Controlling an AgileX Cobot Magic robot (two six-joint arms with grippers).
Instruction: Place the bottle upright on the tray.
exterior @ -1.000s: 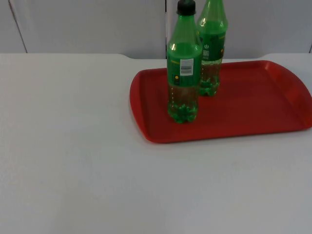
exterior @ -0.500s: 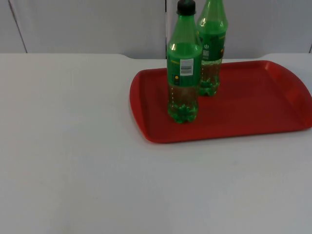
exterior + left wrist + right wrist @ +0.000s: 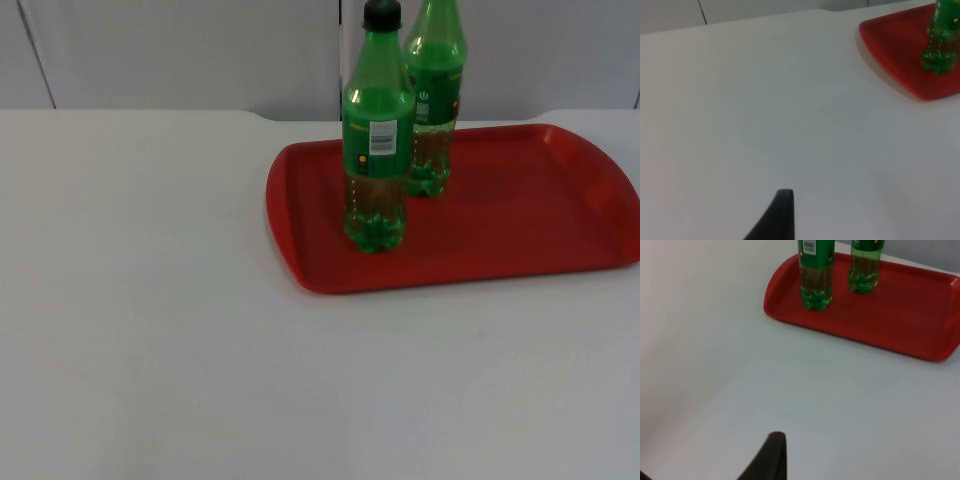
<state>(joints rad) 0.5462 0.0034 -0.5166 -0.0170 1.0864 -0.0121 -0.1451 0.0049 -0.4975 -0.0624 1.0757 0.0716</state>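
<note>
- Over bare white table (image 3: 150, 330), left of the tray, the left gripper (image 3: 782, 210) is hovering. One black fingertip (image 3: 784, 200) is showing, nothing against it. Can't tell how far the jaws are spread, and nothing visible in its grip.
- The left arm is sitting pulled back and looking forward along the table. From its wrist camera the tray's near corner and the base of one bottle are sitting well ahead, far apart from the fingertip.
- Right of that, on the table's far right part, the red tray (image 3: 520, 240) is lying flat, its long side running along the grey partition wall (image 3: 180, 50).
- The front bottle (image 3: 377, 140), green with a black cap and a white label patch, is standing upright on the tray near its left end. The base is resting on the tray floor, inside the rim.
- The rear bottle (image 3: 435, 100), also green, is standing upright just behind and to the right of the front one. In the top view they're overlapping; in the right wrist view there's a clear gap between them.
- The right gripper (image 3: 772, 455) is hanging above open table in front of the tray, well apart from it. It's pointing towards the tray, both bottles ahead of it. One dark fingertip (image 3: 774, 445) is visible. Spread of the jaws: wide open. It's carrying nothing that shows.
- Neither fingertip is touching the tray or either bottle.
</note>
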